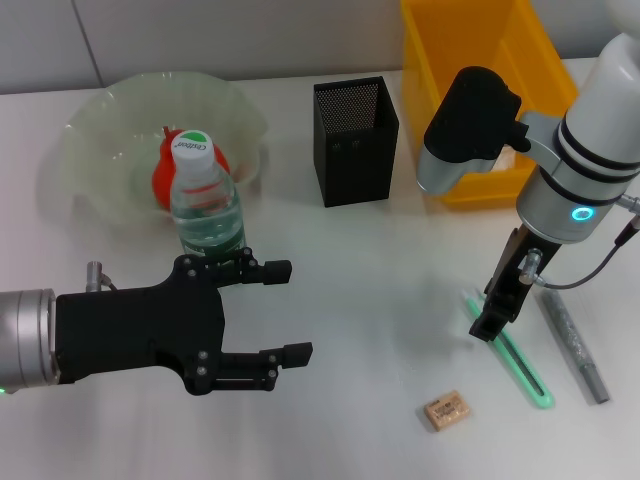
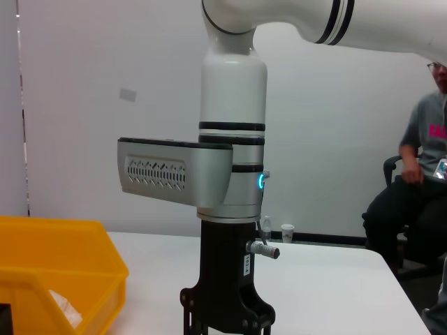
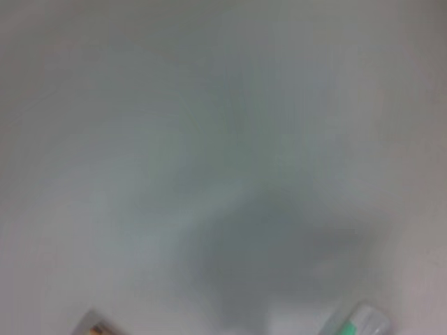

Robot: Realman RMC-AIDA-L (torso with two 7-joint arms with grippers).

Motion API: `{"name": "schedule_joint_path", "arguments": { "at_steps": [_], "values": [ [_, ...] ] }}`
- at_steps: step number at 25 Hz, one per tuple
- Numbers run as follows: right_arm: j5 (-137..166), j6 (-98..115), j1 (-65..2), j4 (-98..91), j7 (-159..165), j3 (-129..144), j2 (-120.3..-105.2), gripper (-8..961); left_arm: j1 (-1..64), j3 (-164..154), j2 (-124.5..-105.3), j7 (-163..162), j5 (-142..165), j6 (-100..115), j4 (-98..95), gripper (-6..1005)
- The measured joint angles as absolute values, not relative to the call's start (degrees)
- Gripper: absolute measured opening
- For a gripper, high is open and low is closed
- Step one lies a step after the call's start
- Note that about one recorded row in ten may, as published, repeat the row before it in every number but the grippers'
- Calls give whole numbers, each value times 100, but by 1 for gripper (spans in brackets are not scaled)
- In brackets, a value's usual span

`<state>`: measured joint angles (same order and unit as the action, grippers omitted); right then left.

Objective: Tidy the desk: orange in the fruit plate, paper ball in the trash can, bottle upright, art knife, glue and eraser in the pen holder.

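The bottle [image 1: 207, 205] stands upright just in front of the fruit plate [image 1: 90, 140], which holds the orange [image 1: 165, 178]. My left gripper [image 1: 291, 310] is open and empty on the near side of the bottle, apart from it. My right gripper [image 1: 496, 318] points down at the upper end of the green art knife [image 1: 518, 362], which lies flat. The grey glue stick [image 1: 575, 345] lies to its right. The tan eraser [image 1: 445, 410] rests near the table's front edge. The pen holder [image 1: 355, 140] stands at the back middle. A white wad like the paper ball [image 2: 64, 312] lies in the trash can [image 2: 63, 244].
The yellow trash can [image 1: 490, 60] stands behind my right arm, right of the pen holder. A person [image 2: 419, 202] sits beyond the table's far side in the left wrist view. The right wrist view shows bare tabletop with the eraser [image 3: 94, 324] and the knife's end [image 3: 357, 321] at its edge.
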<state>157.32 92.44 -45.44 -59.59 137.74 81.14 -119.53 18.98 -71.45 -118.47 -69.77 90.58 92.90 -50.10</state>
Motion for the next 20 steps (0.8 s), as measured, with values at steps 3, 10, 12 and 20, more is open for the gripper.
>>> {"name": "schedule_joint_path", "arguments": {
  "at_steps": [3, 10, 12, 20],
  "values": [
    [15732, 9250, -4536, -5958, 13791, 8114, -11953, 564, 1898, -7146, -11847, -6981, 9061, 9292, -5015, 810],
    [15732, 9261, -4527, -5958, 13810, 8112, -11953, 556, 1898, -7146, -11847, -6983, 9062, 9305, -5019, 810],
    [15735, 9263, -4526, -5958, 13823, 8112, -11953, 550, 1898, -7146, -11847, -6983, 9062, 9305, -5019, 810],
    [15741, 9264, -4526, -5956, 13876, 8112, -11953, 489, 1898, -7145, -11848, -6987, 9062, 9325, -5047, 810]
  ]
}}
